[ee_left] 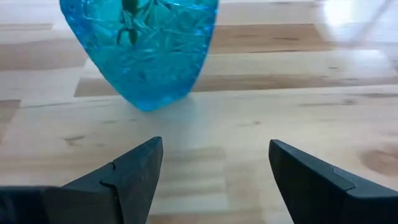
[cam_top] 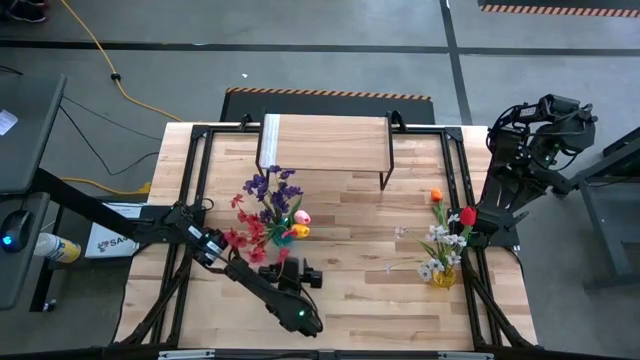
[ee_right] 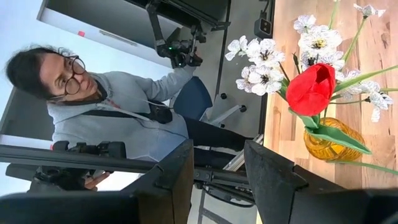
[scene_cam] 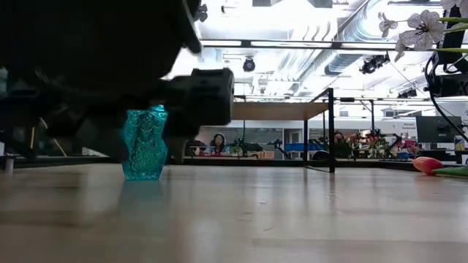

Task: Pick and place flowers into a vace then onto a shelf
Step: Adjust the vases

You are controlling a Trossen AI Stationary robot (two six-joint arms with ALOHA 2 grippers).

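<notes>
Two dark fingers of the left gripper stand wide apart with nothing between them, low over the light plank tabletop, pointed at a blue cut-glass vase just ahead. That vase holds purple, red, pink and yellow artificial flowers and stands in front of the low light-wood shelf on black legs, apart from it. Well across the table, the right gripper hangs near the table's right edge, fingers parted and holding nothing, beside an amber glass vase with a red tulip and white blossoms. Beyond sits a person in a grey top.
</notes>
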